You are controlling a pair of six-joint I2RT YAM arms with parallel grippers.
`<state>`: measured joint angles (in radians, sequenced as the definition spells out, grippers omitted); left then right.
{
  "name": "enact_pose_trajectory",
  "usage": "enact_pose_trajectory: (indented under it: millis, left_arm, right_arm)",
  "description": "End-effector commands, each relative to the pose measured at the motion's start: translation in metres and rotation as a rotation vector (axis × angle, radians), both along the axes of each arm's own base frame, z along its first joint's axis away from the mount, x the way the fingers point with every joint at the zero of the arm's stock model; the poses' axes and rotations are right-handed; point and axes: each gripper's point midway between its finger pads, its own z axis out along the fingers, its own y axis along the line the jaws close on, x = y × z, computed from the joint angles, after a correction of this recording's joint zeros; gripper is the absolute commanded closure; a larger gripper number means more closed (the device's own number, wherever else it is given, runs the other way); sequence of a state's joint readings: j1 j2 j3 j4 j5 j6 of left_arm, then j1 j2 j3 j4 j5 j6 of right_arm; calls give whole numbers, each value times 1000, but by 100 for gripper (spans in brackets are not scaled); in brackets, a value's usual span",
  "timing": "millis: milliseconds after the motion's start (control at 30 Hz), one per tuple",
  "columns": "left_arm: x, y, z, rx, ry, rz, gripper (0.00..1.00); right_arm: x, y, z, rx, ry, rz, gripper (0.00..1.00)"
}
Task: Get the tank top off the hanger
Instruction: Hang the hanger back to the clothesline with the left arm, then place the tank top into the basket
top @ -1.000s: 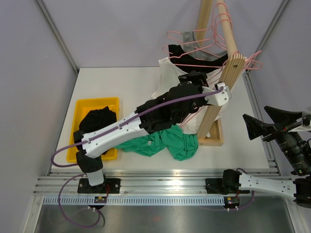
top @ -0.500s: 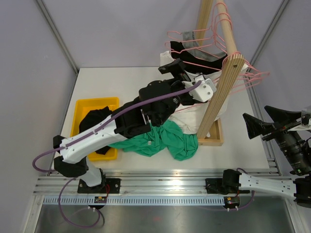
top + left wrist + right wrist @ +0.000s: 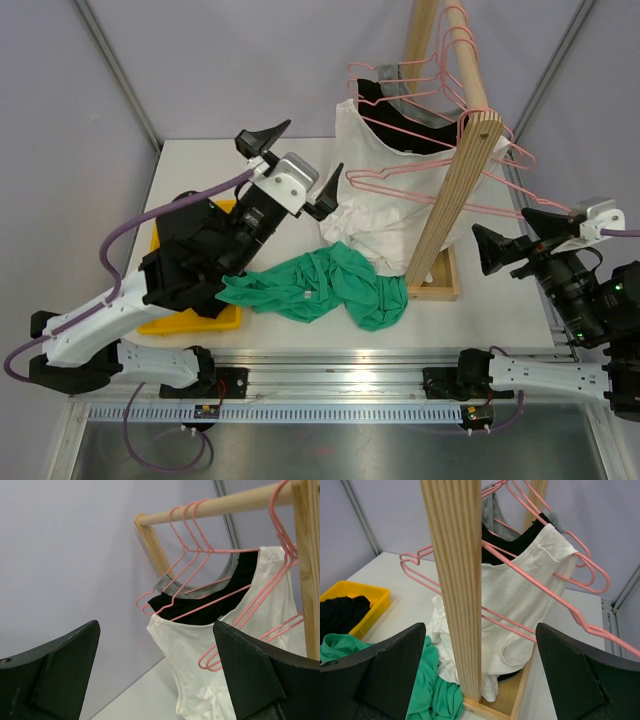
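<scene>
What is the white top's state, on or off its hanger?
On: the white top hangs from a pink hanger hooked on the rod.

Nothing legible in any view, no brand, number or sign, only a tiny pale tag (image 3: 305,294) on the green garment (image 3: 335,285) near the front edge of the table (image 3: 195,165), possibly printed but far too small to read.

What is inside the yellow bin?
A black garment lies in the yellow bin. The left arm covers much of it from above, so the rest cannot be seen.
</scene>
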<state>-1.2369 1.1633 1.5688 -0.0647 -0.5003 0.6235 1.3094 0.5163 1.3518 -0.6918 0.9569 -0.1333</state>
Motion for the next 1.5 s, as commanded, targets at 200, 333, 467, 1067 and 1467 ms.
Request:
enact_pose_trajectory:
  millis: [200, 333, 467, 1067, 1467]
  left_arm:
    - [13, -2, 0, -46, 105, -65, 1]
    - [28, 5, -8, -54, 154, -94, 1]
    - [46, 16, -27, -102, 283, -75, 1]
    - [61, 32, -255, -239, 798, -162, 1]
    - [7, -17, -402, -96, 926, -260, 1]
  right_arm:
    - [12, 42, -4, -85, 49, -18, 0]
    - [13, 55, -13, -103, 78, 0, 1]
    - [13, 70, -22, -119, 89, 27, 1]
    - [8, 151, -48, -109, 146, 225, 0]
    - [10, 145, -54, -109, 158, 191, 1]
